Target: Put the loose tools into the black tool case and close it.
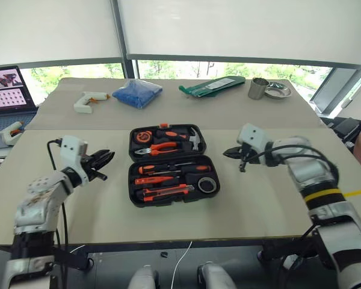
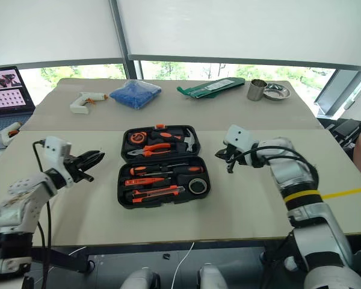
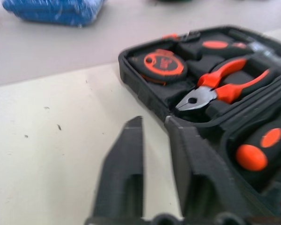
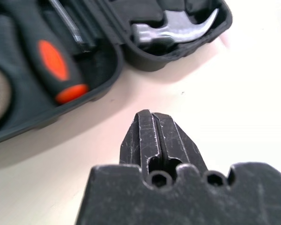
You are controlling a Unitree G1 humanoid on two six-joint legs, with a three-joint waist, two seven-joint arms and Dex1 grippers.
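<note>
Our left gripper [image 1: 107, 158] hovers at nine o'clock of the black tool case [image 1: 171, 165]; its wrist view shows a narrow gap between the two black fingers [image 3: 124, 173], nothing between them. Our right gripper [image 1: 231, 153] hangs at three o'clock of the case, its fingers [image 4: 150, 136] pressed together and empty.

The case lies open on the beige table [image 1: 259, 198], its lid half at twelve o'clock and its tray half nearest us. From the head views we see the screwdrivers [image 1: 168, 169] seated across the tray, the utility knife [image 1: 166, 192] below them and the tape roll [image 1: 207, 185] at the tray's four o'clock corner. The lid half carries pliers [image 1: 159, 147], a hammer [image 1: 194, 139] and a round tape measure [image 1: 143, 136].

The left wrist view gives the tape measure [image 3: 160, 64] and plier jaws [image 3: 196, 97] close up, which the head views render small. The right wrist view gives the hammer's claw head [image 4: 178, 28] and one screwdriver handle [image 4: 56, 61]; the tape roll is cut off at its edge.

Beyond the case at twelve o'clock sit a white glue gun [image 1: 87, 100], a blue bag [image 1: 137, 93], a green pouch [image 1: 212, 85] and a metal cup [image 1: 258, 88]. A laptop [image 1: 9, 90] is cropped at ten o'clock.
</note>
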